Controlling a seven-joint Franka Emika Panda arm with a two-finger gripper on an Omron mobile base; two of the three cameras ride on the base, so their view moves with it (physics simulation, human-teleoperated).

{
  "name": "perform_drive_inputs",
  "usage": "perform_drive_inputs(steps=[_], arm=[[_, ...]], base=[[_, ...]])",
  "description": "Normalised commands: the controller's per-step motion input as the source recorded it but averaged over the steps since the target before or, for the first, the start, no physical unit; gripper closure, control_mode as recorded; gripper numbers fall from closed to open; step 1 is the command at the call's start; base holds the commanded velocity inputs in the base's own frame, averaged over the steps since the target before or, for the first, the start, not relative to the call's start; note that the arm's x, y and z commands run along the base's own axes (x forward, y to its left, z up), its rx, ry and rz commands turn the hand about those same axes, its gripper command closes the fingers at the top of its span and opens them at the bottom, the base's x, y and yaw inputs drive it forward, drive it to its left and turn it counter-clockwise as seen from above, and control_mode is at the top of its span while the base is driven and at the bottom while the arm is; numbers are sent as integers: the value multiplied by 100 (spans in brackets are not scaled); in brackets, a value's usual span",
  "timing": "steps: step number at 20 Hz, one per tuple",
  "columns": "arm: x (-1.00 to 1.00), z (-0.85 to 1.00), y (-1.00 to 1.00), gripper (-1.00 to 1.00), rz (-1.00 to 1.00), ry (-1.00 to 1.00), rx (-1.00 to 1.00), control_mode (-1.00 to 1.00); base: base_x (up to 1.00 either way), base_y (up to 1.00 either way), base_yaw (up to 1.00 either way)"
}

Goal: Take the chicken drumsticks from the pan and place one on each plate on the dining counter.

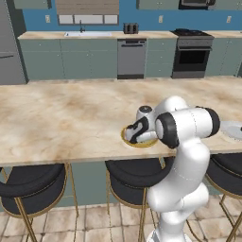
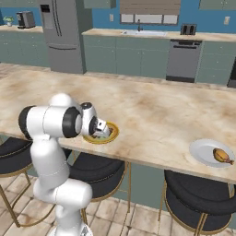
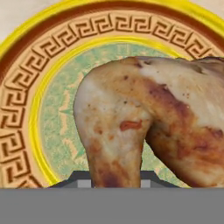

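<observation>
My gripper (image 1: pixel 133 138) (image 2: pixel 105 130) hangs low over the golden-yellow plate (image 1: pixel 126 140) (image 2: pixel 113 133) near the front edge of the dining counter (image 1: pixel 61 118). It is shut on a chicken drumstick (image 3: pixel 131 122), golden-brown and lumpy, held just above the plate's greenish centre (image 3: pixel 65 131). I cannot tell whether the meat touches the plate. A second drumstick (image 2: pixel 222 156) lies on the pale grey-white plate (image 2: pixel 203 152) (image 1: pixel 232 130) further right along the counter. The pan is out of view.
Black round stools (image 1: pixel 30 182) (image 2: pixel 196 198) stand tucked under the counter's front edge. Across the aisle run the wall cabinets with a sink (image 1: pixel 87 34), dishwasher (image 1: pixel 131 57), oven (image 1: pixel 191 56) and fridge (image 2: pixel 62 34).
</observation>
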Motion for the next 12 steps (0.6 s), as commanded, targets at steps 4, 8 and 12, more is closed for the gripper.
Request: perform_drive_inputs(steps=[4,8,12], arm=[[71,-40,3,100,1,1,0,-100],[56,-18,0,-100,1,0,0,-100],[1,0,0,-100,0,0,0,-100]], base=[[0,0,0],[0,0,0],[0,0,0]])
